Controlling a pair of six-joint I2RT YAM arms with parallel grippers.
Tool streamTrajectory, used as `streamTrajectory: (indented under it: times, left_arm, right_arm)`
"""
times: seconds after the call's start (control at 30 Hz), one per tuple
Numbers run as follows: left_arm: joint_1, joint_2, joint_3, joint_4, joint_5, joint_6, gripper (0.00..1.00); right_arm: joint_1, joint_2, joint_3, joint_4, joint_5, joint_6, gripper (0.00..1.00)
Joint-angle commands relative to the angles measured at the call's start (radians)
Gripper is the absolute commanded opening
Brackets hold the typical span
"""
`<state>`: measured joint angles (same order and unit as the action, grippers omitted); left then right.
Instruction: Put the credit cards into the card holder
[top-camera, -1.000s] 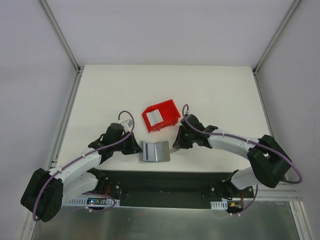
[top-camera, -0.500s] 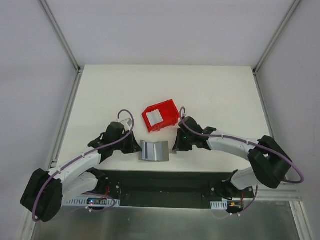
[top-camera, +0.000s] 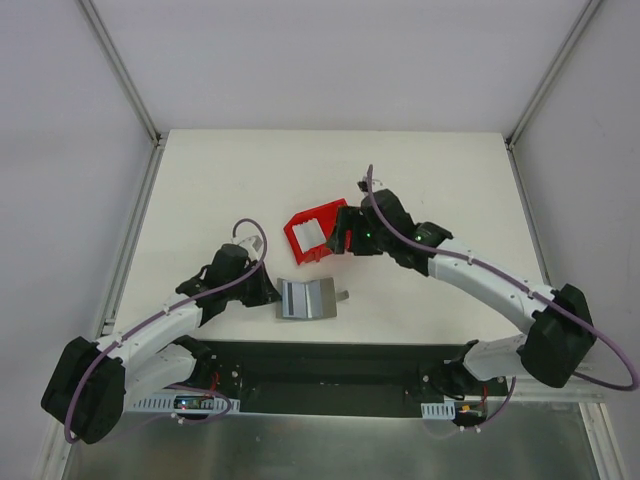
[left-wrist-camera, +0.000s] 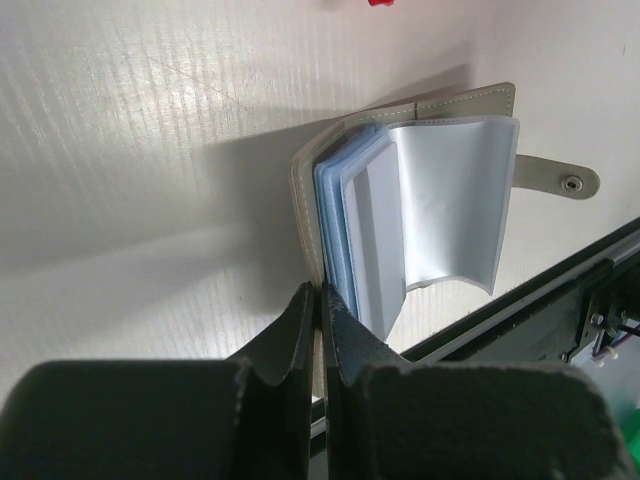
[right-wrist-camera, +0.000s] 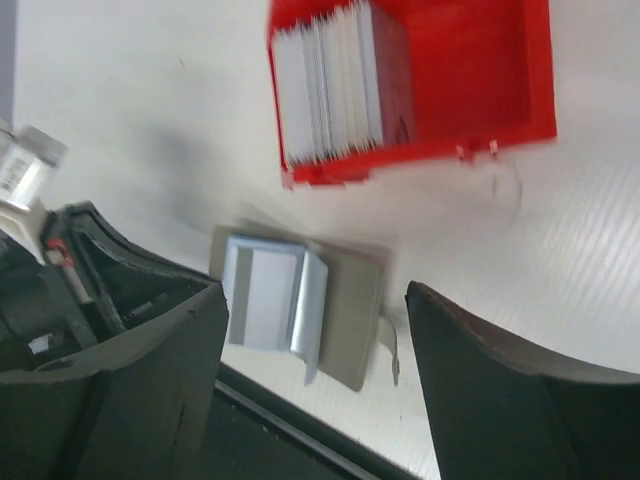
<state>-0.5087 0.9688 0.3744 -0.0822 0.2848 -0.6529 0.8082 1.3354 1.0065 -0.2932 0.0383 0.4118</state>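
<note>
1. A small grey folding card holder (top-camera: 305, 298) is pictured lying open on the white table (top-camera: 450, 190), close to its near edge, with its clear plastic sleeves (left-wrist-camera: 450, 200) fanned upward.
2. The left cover edge of the card holder is pinched between the fully closed fingers of the left hand (left-wrist-camera: 318, 300).
3. The thin, pale credit cards (right-wrist-camera: 325, 85) are seen packed upright on edge in an open red plastic bin (top-camera: 312, 232), just beyond the card holder on the far side.
4. The right hand (top-camera: 345, 232) is shown above the right side of the bin, its jaws spread wide and nothing held.
5. Because the credit cards are packed so tightly, two or more could be lifted together. The light bin could also be dragged or tipped if its wall is caught by a finger.
6. The card holder could be pulled from its thin pinch, or the sleeves could flop shut, if a card is pressed in at an angle.
</note>
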Motion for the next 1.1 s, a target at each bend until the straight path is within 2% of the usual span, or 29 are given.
streamTrajectory:
  times: [0.0,0.07,0.27,0.43,1.07]
  left_arm:
    - [0.004,-0.016,0.031,-0.001,-0.056,-0.022,0.00]
    - [0.004,-0.007,0.040,0.001,-0.058,-0.019,0.00]
    - [0.004,0.019,0.057,0.015,-0.050,-0.002,0.00]
    - [0.004,0.037,0.070,0.019,-0.038,0.015,0.00]
    - [0.004,0.050,0.067,0.030,-0.007,0.042,0.00]
  right_arm:
    - [-0.041,0.137,0.186,-0.044,-0.028,-0.137,0.79]
    - [-0.061,0.244,0.275,-0.078,-0.090,-0.159,0.82]
    - [-0.087,0.487,0.518,-0.152,-0.152,-0.221,0.88]
    - [-0.092,0.606,0.642,-0.192,-0.172,-0.254,0.91]
    - [-0.112,0.766,0.701,-0.135,-0.242,-0.261,0.99]
